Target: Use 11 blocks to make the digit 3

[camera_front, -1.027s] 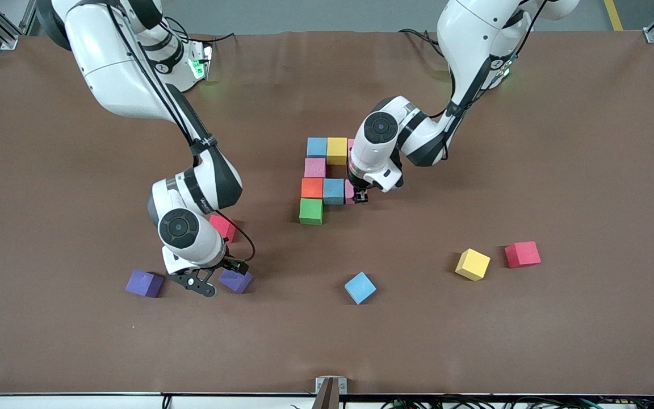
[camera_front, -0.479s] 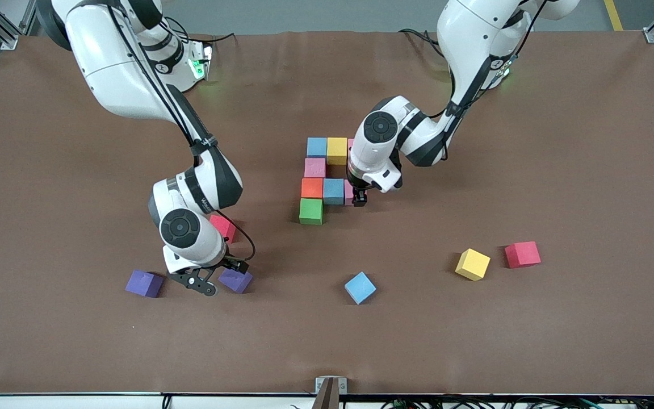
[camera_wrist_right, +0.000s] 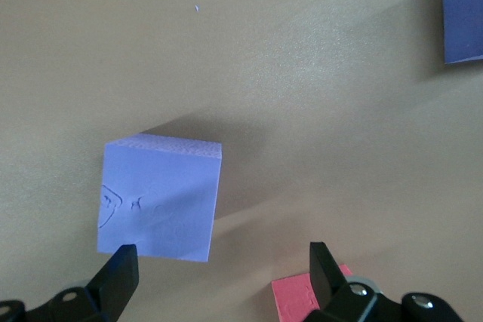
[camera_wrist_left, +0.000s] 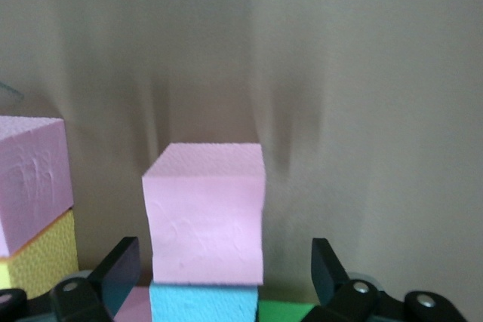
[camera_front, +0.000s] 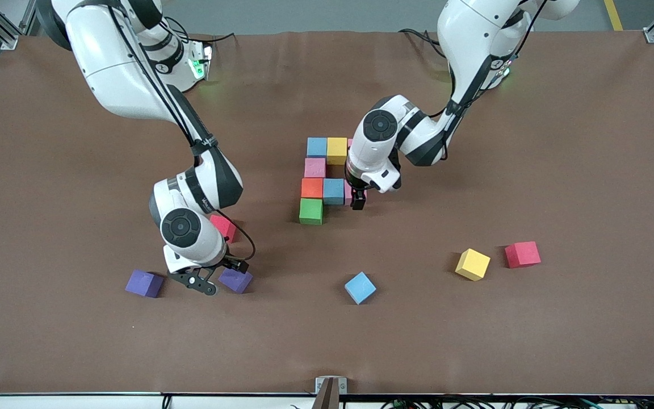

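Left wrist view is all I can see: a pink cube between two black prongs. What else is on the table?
Observer: Nearer the front camera than your pink cube, others lie loose: a loose blue cube, a yellow cube and a red cube.
Operator: Is there a second arm?
Observer: Yes. The right gripper hangs open over a purple cube.
Operator: Any more purple?
Observer: A second purple cube lies beside it, toward the right arm's end of the table.

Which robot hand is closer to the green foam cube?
The left. The left gripper hangs open over the pink foam cube in the block figure, close beside the green foam cube. The right gripper is open by a purple foam cube, toward the right arm's end.
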Available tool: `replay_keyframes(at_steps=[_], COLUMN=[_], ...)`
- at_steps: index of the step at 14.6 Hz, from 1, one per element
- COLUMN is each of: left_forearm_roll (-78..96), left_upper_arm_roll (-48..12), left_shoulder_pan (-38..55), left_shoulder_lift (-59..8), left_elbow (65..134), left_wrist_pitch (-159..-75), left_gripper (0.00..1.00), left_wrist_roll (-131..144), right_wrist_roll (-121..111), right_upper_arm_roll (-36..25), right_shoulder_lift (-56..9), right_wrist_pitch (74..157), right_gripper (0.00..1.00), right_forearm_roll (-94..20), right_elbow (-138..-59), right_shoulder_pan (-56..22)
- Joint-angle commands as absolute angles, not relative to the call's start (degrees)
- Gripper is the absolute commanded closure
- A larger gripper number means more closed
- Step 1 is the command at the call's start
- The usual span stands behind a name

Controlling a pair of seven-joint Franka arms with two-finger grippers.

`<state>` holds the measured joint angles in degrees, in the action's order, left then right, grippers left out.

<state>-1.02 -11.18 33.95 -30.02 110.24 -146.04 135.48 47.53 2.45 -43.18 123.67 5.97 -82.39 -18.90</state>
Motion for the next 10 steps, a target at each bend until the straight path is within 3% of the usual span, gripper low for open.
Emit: replay_keyframes(at_steps=[1, 5, 10], left_forearm_roll=[-2.20, -2.11, -2.11], left_upper_arm_roll=[-11.16, -10.81, -10.90], left_shoulder_pan=[33.67, 31.21, 24.97], left_shoulder_lift=[-25.15, -20.74, -21.45], left_elbow=[110.66, 107.33, 95.02], left_wrist_pitch=[-141.61, -134.94, -119.46], left_gripper=[0.00, 0.00, 0.00], left_wrist_roll=[133.69, 126.68, 109.55], right_wrist_roll=[47.11, 44.91, 44.21], right_upper_arm_roll=[3.25, 3.25, 3.34], right_shoulder_lift=[-39.21, -34.03, -29.01], right_wrist_pitch=[124.54, 126.11, 141.13], right_gripper=[0.00, 0.00, 0.00], right_forearm_roll=[7.38, 7.47, 7.47], right_elbow=[-87.27, -93.84, -108.96], right_shoulder_pan=[-18.11, -16.88, -16.70])
